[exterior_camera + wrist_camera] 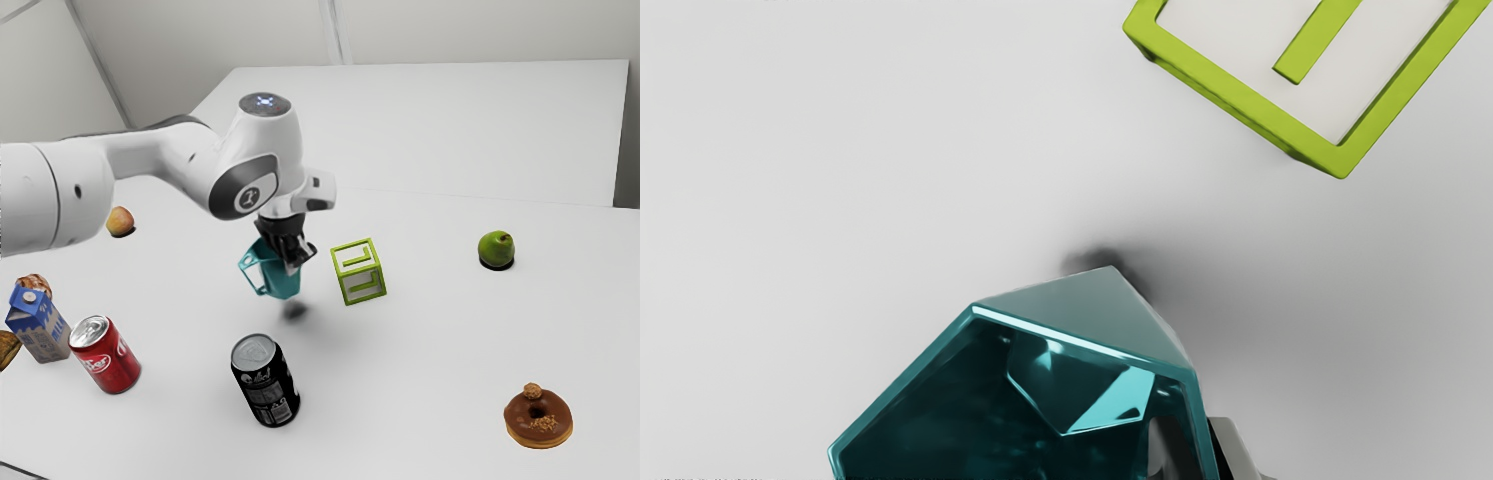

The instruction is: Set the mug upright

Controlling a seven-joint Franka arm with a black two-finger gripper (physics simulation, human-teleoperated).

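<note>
- Pinching the mug [282, 284] by its wall, the gripper [293, 266] has one finger inside the mouth and the other outside.
- The mug hangs above the worktop [400, 390], its shadow lying apart from it.
- Its mouth faces up towards the hand and its base down; the long axis tilts, base towards the exterior view's right, handle [249, 278] towards the left.
- The mug is glossy teal, with flat facets, a many-cornered rim and an angular handle.
- Nearest is the block [358, 272], just beside the mug on the exterior view's right, apart from it: a pale cube with raised lime edges and letters.
- The black can [266, 382] stands upright near the mug, on the camera's side, smooth with a silvery lid.
- Further to the exterior view's left are the red can [105, 357], the blue and grey carton [40, 328], a brown pastry [34, 283] behind it and a peach [120, 221].
- Well apart to the right sit the smooth green pear [496, 248] and the donut [538, 422], brown-glazed with crumbs.
</note>
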